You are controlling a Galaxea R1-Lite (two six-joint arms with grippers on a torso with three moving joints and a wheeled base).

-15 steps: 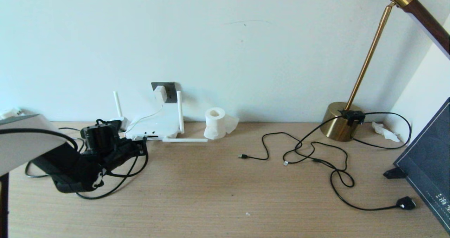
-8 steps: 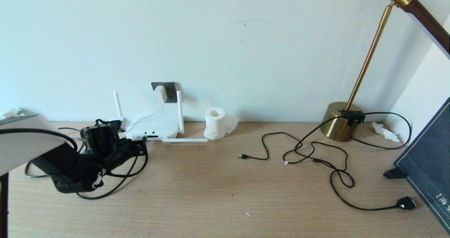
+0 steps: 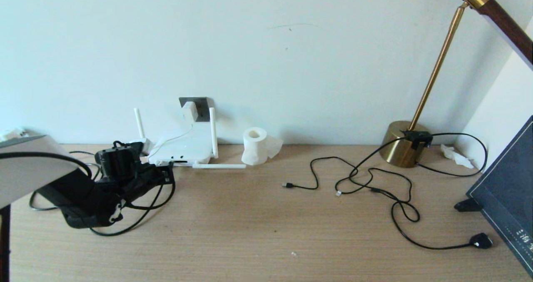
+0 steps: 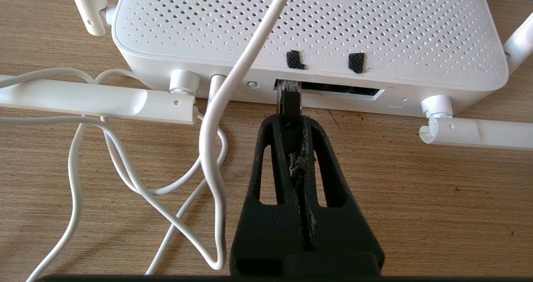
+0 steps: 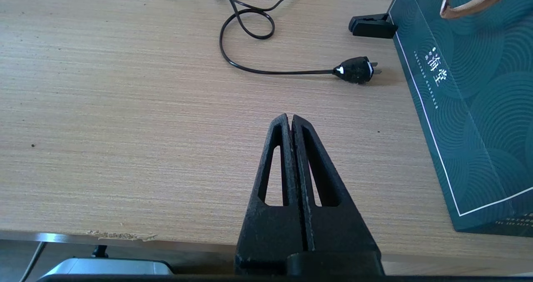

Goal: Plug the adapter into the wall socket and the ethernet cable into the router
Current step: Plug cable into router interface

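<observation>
The white router point(image 3: 183, 148) point(image 4: 308, 28) lies by the wall, its antennas partly folded onto the desk. My left gripper point(image 3: 168, 177) point(image 4: 289, 121) is shut on the ethernet cable's black plug point(image 4: 289, 103). The plug's clear tip sits at the mouth of the leftmost dark port on the router's near edge. The black ethernet cable point(image 3: 137, 221) loops on the desk beside my left arm. The white adapter point(image 3: 189, 111) sits in the dark grey wall socket point(image 3: 200, 106), and its thin white cord point(image 4: 212, 119) hangs down over the router. My right gripper point(image 5: 290, 119) is shut and empty over the desk's near right edge.
A tissue roll point(image 3: 255, 146) stands right of the router. Thin black USB cables point(image 3: 354, 178) and a lamp cord with a bulky plug point(image 3: 481, 240) sprawl across the right of the desk, by the brass lamp base point(image 3: 403, 145). A dark green bag point(image 3: 506, 194) stands far right.
</observation>
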